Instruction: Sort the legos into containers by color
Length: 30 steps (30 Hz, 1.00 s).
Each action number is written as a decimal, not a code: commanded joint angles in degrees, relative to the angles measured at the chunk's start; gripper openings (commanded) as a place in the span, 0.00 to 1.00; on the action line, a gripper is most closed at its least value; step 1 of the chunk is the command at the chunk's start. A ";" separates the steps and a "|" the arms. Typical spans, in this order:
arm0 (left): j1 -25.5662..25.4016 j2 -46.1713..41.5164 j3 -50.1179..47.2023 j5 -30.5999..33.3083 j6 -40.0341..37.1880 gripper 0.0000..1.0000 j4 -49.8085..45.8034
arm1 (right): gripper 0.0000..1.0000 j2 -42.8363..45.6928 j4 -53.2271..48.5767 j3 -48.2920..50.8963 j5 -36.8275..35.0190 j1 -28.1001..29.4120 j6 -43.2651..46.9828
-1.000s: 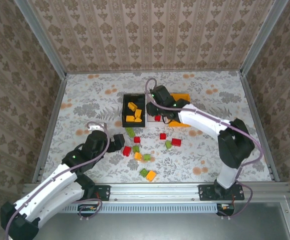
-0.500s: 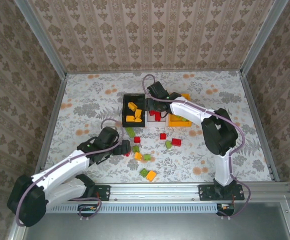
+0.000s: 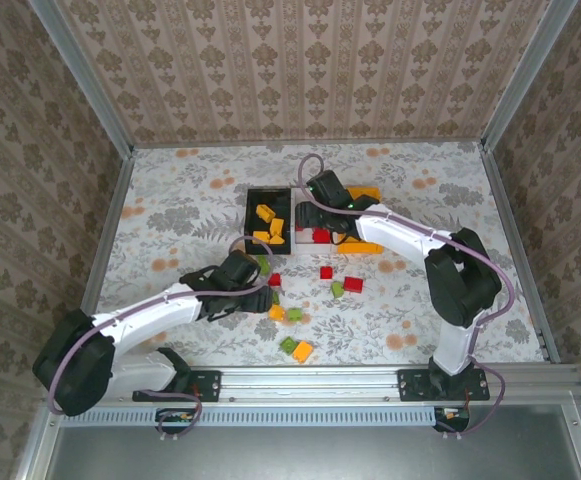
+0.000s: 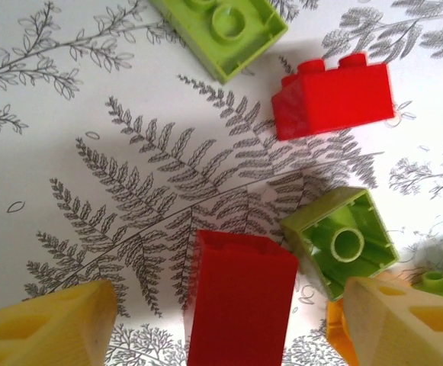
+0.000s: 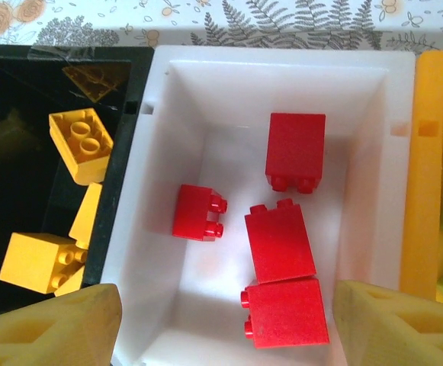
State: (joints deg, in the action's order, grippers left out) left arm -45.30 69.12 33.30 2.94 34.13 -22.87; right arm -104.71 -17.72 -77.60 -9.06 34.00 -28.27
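Currently white bin (image 5: 282,57) is holding four red legos (image 5: 295,149), black bin (image 5: 23,57) yellow legos (image 5: 80,141); left gripper (image 4: 229,320), right gripper (image 5: 225,324) jaws gaping wide.

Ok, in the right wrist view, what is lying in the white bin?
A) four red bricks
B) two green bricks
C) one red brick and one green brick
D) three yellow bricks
A: the white bin holds four red bricks and no other color, while the yellow bricks lie in the black bin next to it.
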 commanded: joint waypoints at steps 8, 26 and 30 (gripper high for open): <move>-1.50 6.10 1.78 3.63 -1.91 0.62 -1.67 | 0.74 3.80 1.44 1.65 -0.74 -0.42 -1.53; -2.18 0.40 13.46 4.55 -4.70 0.25 -2.59 | 0.74 17.98 5.57 17.47 -0.73 -0.60 -5.35; -1.62 8.38 23.19 2.99 -8.00 0.25 0.83 | 0.74 23.72 5.33 23.61 -1.66 -0.78 -6.51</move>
State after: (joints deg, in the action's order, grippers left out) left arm -47.18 73.49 51.20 6.63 29.87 -24.82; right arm -85.06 -12.84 -57.32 -9.17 33.63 -32.93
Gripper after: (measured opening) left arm 0.334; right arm 0.743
